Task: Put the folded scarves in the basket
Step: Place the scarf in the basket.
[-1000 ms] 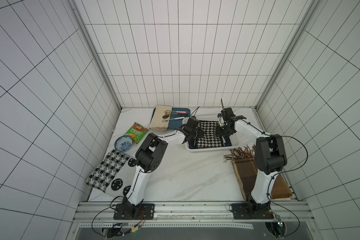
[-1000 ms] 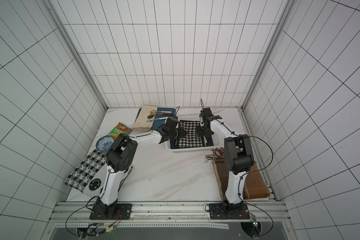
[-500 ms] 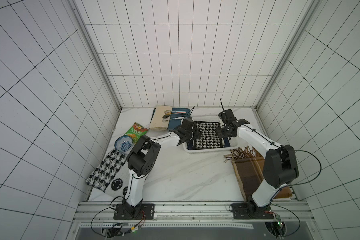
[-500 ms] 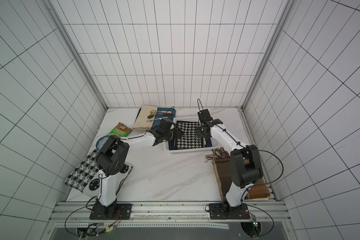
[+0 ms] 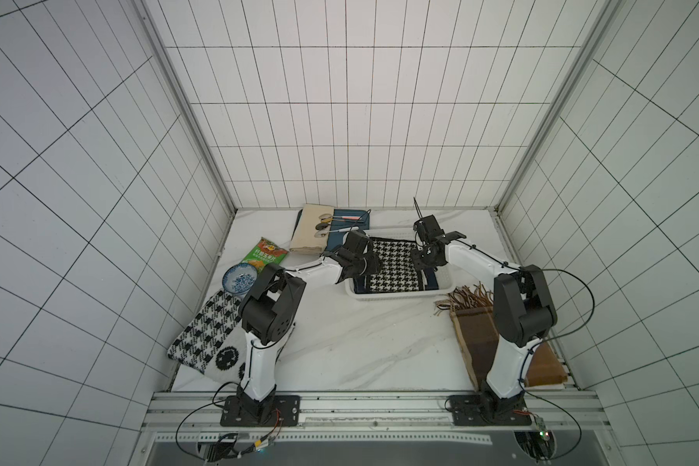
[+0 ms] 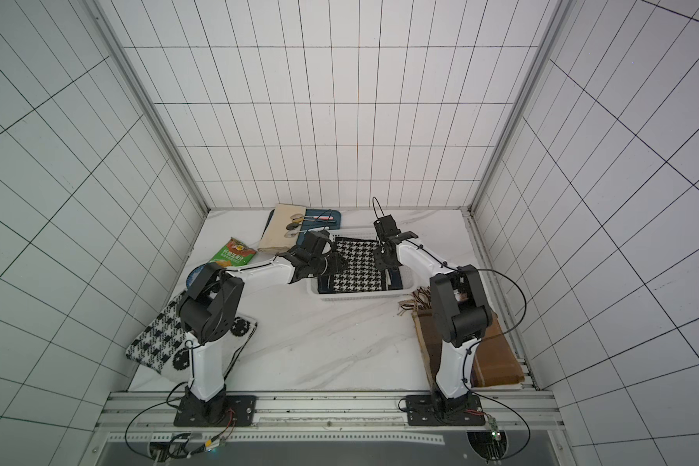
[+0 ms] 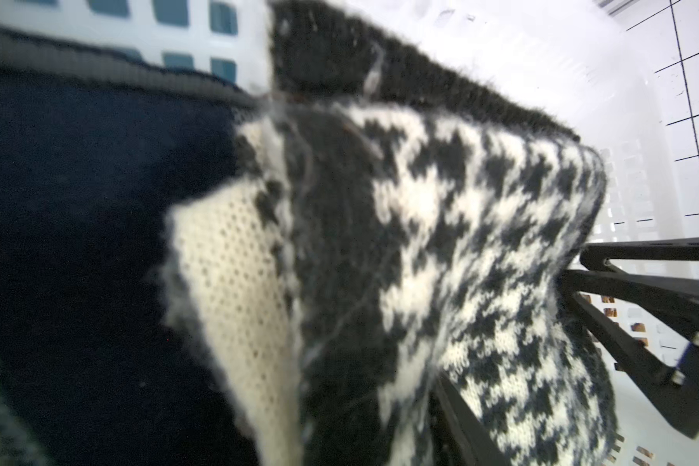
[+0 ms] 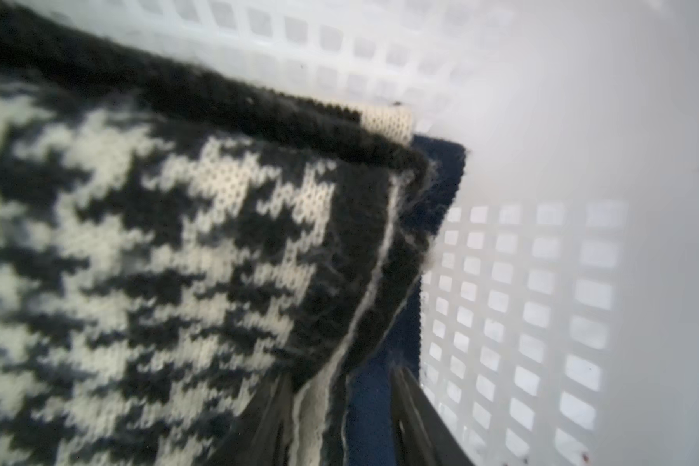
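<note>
L gripper [image 5: 370, 264], R gripper [image 5: 425, 262] shifted, each part open at scarf [image 5: 396, 266] ends in basket [image 5: 400, 295]

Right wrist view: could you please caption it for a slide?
Houndstooth scarf lying on a navy cloth inside the white perforated basket.

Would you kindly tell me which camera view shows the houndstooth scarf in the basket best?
A top view: it shows nearly the whole houndstooth scarf lying in the white basket. Both wrist views give only blurred close-ups of one end each.
</note>
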